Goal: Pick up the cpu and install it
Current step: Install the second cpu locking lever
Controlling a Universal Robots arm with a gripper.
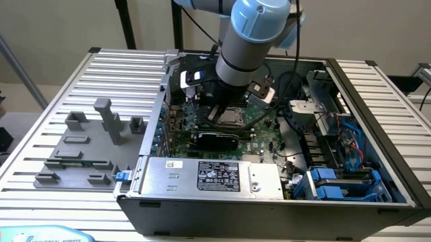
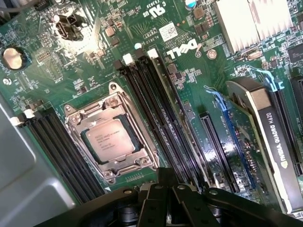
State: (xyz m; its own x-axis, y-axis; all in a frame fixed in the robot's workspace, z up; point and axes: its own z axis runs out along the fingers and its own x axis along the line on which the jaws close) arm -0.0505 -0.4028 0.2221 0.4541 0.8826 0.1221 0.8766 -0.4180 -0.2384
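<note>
The cpu, a silvery square chip, sits flat inside the metal-framed socket on the green motherboard of an open grey computer case. The pincer hangs just above the board beside the socket, clear of the chip and holding nothing; its fingers are together. Black memory slots run alongside the socket.

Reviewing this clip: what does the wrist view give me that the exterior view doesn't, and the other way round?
Wrist view alone: print on the cpu lying in the metal-framed socket, black memory slots alongside, and the graphics card label.

Exterior view alone: the arm reaching into the grey computer case, the power supply, grey fixtures on the slatted table.

Both: the green motherboard and the socket, with the gripper above it.
</note>
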